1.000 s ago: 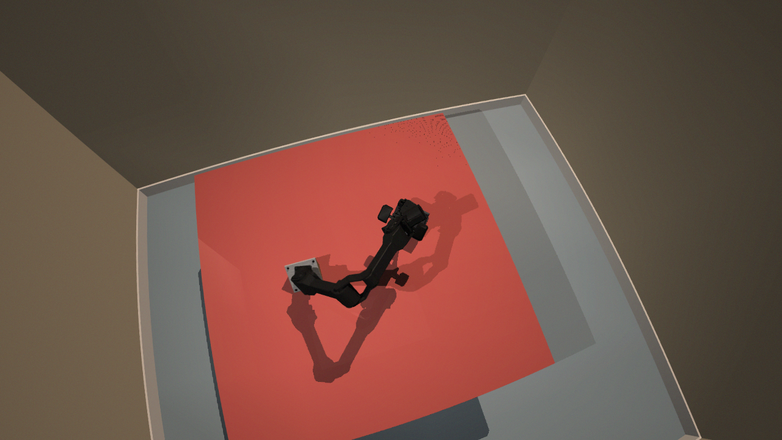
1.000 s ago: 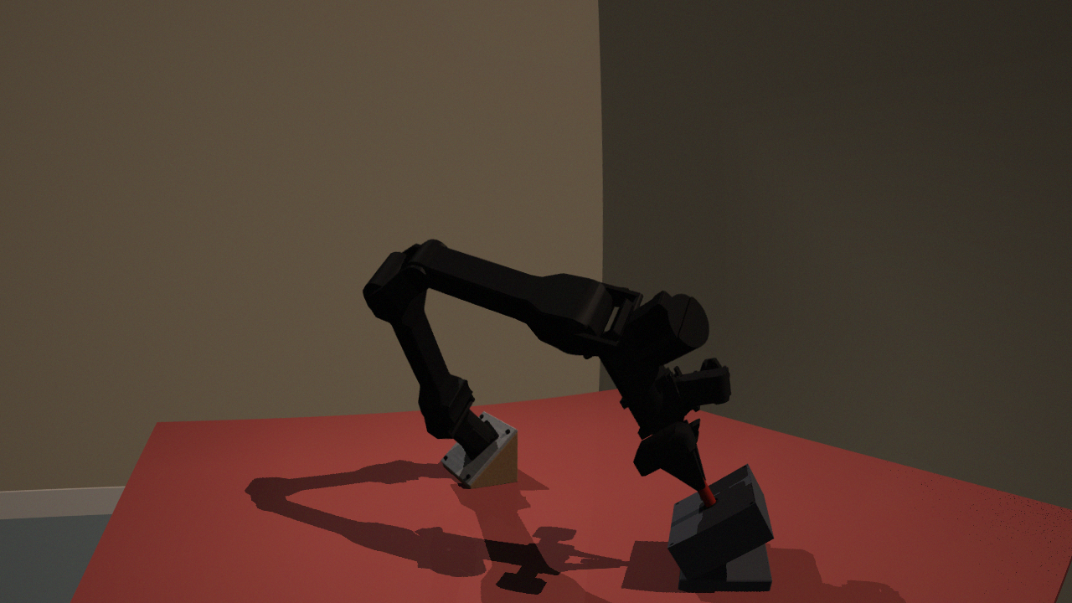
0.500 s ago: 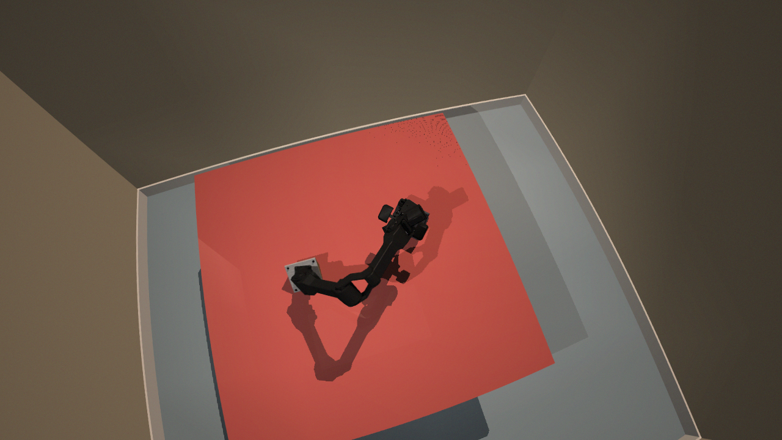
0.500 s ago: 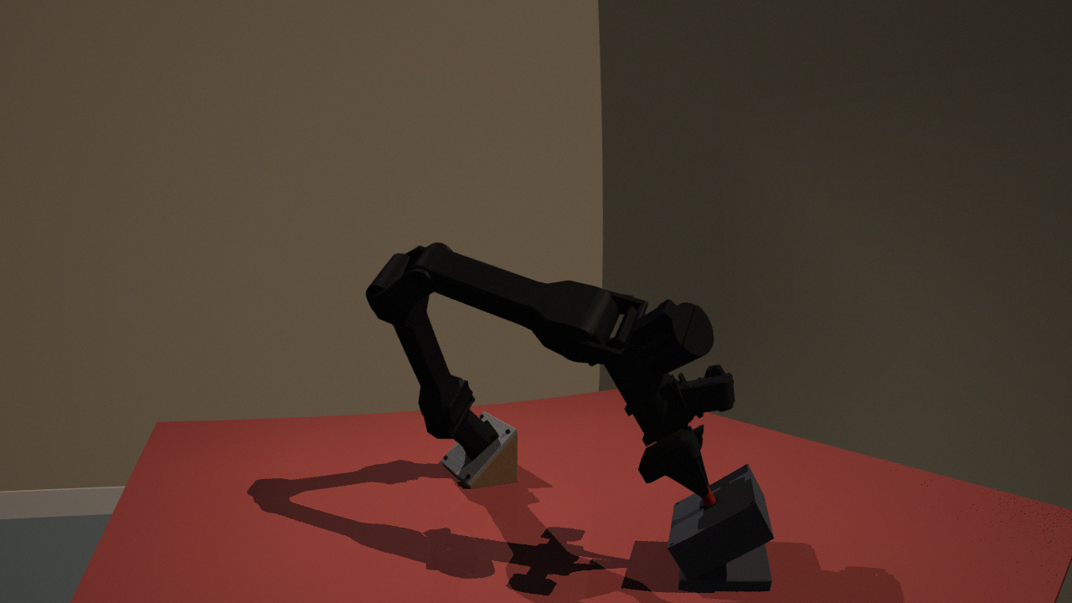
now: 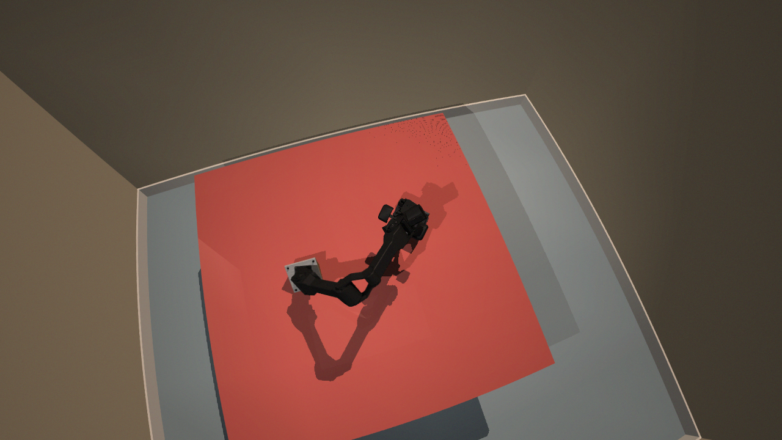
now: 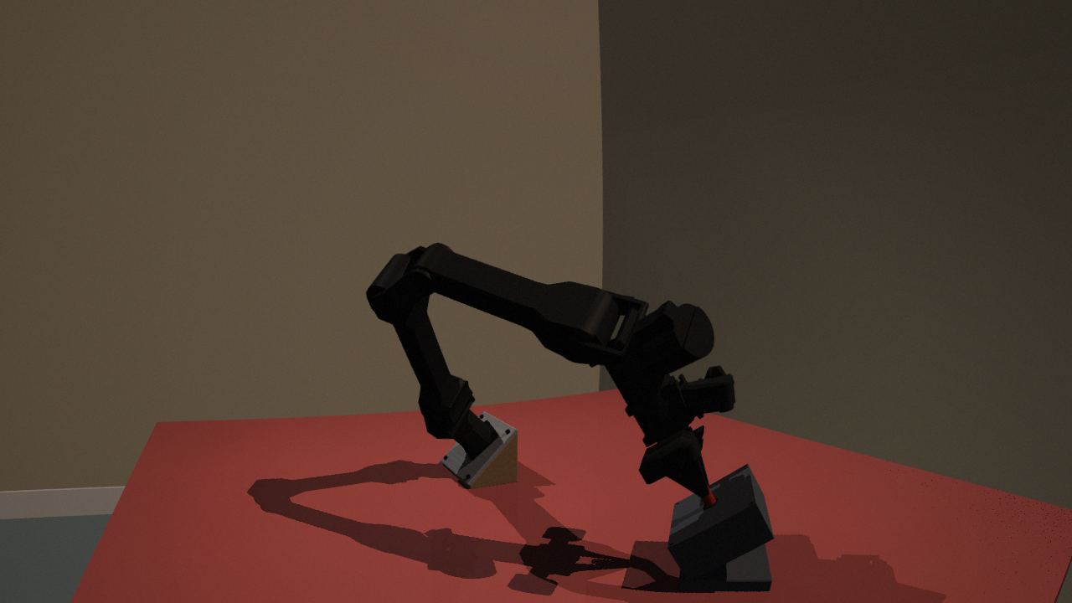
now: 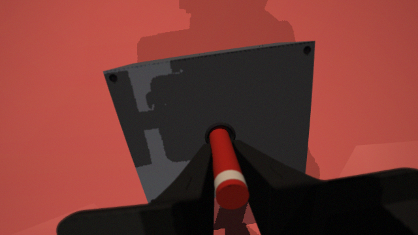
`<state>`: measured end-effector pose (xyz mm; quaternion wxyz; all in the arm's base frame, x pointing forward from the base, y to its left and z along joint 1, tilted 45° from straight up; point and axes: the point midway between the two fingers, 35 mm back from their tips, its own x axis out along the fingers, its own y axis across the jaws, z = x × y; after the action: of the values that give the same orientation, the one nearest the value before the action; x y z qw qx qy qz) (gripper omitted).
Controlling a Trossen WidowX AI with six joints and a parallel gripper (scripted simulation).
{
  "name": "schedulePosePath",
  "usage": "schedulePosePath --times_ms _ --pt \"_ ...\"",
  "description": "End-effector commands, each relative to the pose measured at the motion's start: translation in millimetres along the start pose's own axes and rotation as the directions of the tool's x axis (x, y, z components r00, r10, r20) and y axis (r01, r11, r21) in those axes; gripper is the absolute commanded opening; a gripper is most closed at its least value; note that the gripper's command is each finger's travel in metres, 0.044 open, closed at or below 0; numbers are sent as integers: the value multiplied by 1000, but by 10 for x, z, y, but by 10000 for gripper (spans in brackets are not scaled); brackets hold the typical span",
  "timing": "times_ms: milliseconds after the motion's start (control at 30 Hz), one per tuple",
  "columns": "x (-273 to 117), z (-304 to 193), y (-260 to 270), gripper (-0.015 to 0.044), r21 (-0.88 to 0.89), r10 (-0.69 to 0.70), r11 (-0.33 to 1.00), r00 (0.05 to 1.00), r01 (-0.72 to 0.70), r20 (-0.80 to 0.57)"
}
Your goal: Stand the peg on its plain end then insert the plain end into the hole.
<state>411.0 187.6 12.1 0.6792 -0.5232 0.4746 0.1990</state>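
The red peg stands tilted in the hole of the dark grey sloped panel. Its plain end is inside the hole and hidden, so its depth cannot be seen. The end with the white band points up toward the wrist camera. My gripper is shut on the peg, with one finger on each side and the fingertips close above the panel face. In the top view the arm hides the fingertips and the peg.
The arm's base sits on a light plate on a wedge block. The red table lies under everything. The panel stands on a dark foot. Shadows of the arm fall across the table and panel.
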Motion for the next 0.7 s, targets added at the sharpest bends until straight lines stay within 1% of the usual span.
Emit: schedulePosePath --times_ms 0,400,667 --pt "-2 1 0 131 0 0 1000 1000 0 0" --pt "-59 7 -2 440 -1 1 1000 1000 -1 1" --pt "-246 19 -4 440 -3 4 1000 1000 -4 2"
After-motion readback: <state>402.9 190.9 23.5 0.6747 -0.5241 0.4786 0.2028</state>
